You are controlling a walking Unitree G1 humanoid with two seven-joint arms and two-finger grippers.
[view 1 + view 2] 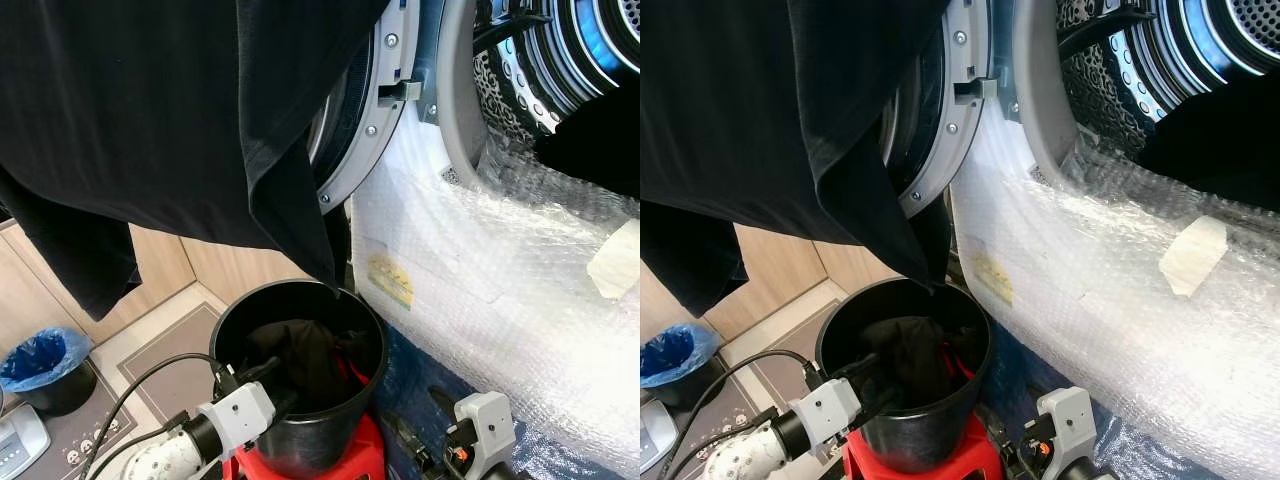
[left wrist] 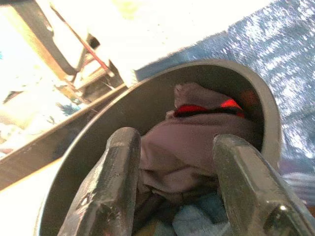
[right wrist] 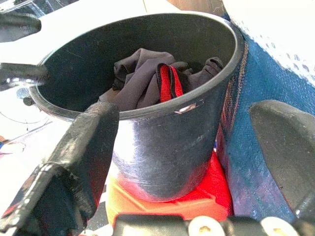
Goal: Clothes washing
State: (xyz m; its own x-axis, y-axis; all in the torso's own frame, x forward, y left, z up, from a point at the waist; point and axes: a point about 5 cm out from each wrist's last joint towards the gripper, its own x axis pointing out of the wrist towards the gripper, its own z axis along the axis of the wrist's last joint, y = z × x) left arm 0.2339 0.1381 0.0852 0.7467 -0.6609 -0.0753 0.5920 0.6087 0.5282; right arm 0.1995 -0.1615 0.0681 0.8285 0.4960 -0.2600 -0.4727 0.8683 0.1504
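We look down at a black bucket (image 1: 300, 400) standing on a red stool (image 1: 345, 462), right in front of the washing machine (image 1: 1090, 300), whose front is wrapped in bubble wrap w/ a piece of tape (image 1: 1193, 254) stuck on it. The machine door (image 1: 350, 110) is swung open and the drum (image 1: 560, 50) shows at upper right.

A large black garment (image 1: 150, 110) hangs across the top of the head views, its lowest corner dangling just above the bucket rim. It's well above both arms; what holds it up we can't tell.

Inside the bucket lies a pile of dark clothes (image 3: 142, 81) w/ a red-trimmed piece (image 3: 169, 81) among them, plus smth light blue (image 2: 197, 221) lower down.

Left gripper (image 2: 179, 187) reaches over the near rim into the bucket. Its jaws are spread apart, released, w/ the dark clothes lying between and just beyond the fingers (image 2: 113, 182); contact w/ the cloth we can't confirm.

Right gripper (image 3: 192, 147) sits low beside the bucket, outside it, near the stool. Its jaws are wide open, gripping nothing; the bucket wall shows between them, apart from both fingers.

On the floor at far left sits a small bin w/ a blue bag (image 1: 40, 358).
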